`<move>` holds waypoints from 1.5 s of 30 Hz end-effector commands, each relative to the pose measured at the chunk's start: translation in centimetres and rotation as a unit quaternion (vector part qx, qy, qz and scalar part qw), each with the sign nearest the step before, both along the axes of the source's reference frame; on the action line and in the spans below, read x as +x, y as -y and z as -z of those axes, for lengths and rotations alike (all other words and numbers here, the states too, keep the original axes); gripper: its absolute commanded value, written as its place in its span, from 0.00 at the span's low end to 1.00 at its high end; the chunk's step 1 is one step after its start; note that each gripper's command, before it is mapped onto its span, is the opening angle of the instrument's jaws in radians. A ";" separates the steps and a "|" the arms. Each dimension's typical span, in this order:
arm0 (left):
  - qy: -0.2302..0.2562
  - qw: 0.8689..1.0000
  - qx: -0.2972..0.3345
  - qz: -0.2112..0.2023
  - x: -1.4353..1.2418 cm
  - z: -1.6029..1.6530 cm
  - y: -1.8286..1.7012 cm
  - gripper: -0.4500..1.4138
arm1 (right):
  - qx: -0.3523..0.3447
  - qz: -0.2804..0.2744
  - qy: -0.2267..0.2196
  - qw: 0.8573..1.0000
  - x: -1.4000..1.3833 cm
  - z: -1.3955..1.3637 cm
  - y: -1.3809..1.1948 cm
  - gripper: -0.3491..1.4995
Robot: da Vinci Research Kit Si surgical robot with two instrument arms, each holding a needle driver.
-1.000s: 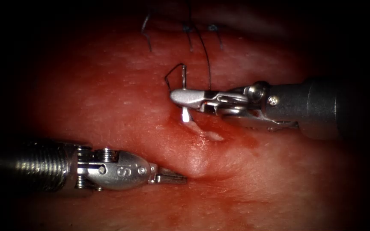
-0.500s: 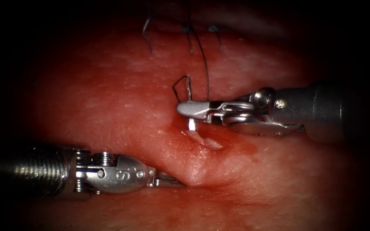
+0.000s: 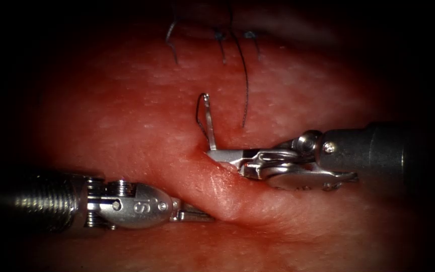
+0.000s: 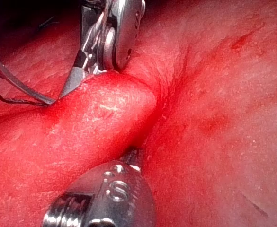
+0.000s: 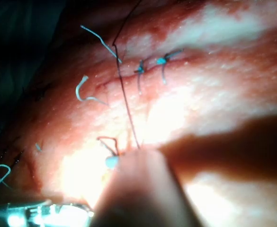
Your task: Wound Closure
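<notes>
My right tool (image 3: pixel 218 154) comes in from the right, its jaws shut on the curved needle (image 3: pixel 208 123) near its middle. The needle's tip is buried in the tissue (image 3: pixel 127 126) under the jaws, and its tail stands up with dark thread (image 3: pixel 245 85) tied to it. At the lower left, my left tool (image 3: pixel 200 215) is shut and presses against a raised fold of tissue (image 3: pixel 227 194). The left wrist view has this fold (image 4: pixel 105 113) between the left tool (image 4: pixel 133 158) and the right tool (image 4: pixel 79 75), with the needle (image 4: pixel 15 87) beside it. The thread (image 5: pixel 126 109) runs down to the entry point.
Two finished stitches (image 3: pixel 221 34) (image 3: pixel 250 34) with knots sit at the far end of the cut, seen again as stitches (image 5: pixel 162 60) in the right wrist view. A loose cut end of thread (image 3: pixel 170 40) lies to their left. Red fluid wets the tissue around the fold.
The right tool moved down and turned, driving the needle's tip into the tissue; the bright tip below the jaws is gone. The tail tipped a little to the left. The left tool stayed put.
</notes>
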State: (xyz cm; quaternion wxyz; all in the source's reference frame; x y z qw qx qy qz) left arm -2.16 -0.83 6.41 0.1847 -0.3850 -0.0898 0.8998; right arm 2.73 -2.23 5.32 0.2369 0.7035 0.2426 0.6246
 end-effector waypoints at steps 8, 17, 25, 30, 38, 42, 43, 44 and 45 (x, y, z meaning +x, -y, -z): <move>0.000 1.000 0.000 -0.002 -0.07 -0.07 0.02 0.10 | 0.000 0.014 0.006 1.000 0.19 0.20 0.05 0.00; 0.001 1.000 0.000 -0.002 -0.07 -0.07 0.03 0.10 | -0.139 -0.038 0.056 0.988 -0.01 -0.06 -0.24 0.00; 0.001 1.000 0.004 -0.001 -0.08 0.02 0.02 0.11 | -0.358 -0.096 0.111 0.922 -0.18 -0.20 -0.82 0.85; 0.002 1.000 0.002 -0.006 -0.09 0.22 0.02 0.11 | -0.470 -0.116 0.166 0.859 -0.35 -0.21 -1.17 0.92; 0.013 1.000 -0.010 -0.005 0.01 0.54 -0.09 0.12 | -0.599 -0.036 0.194 0.776 -0.57 -0.13 -1.43 0.80; 0.019 0.999 -0.024 0.012 0.04 0.60 -0.26 0.13 | -0.666 0.005 0.182 0.723 -0.62 -0.12 -1.50 0.66; 0.019 0.999 -0.027 0.014 0.03 0.59 -0.29 0.14 | -0.679 0.014 0.181 0.711 -0.62 -0.14 -1.54 0.66; 0.019 0.999 -0.029 0.016 0.03 0.58 -0.33 0.14 | -0.694 0.023 0.172 0.699 -0.62 -0.17 -1.58 0.66; 0.018 0.999 -0.030 0.020 0.02 0.56 -0.36 0.14 | -0.705 0.035 0.161 0.689 -0.61 -0.20 -1.62 0.67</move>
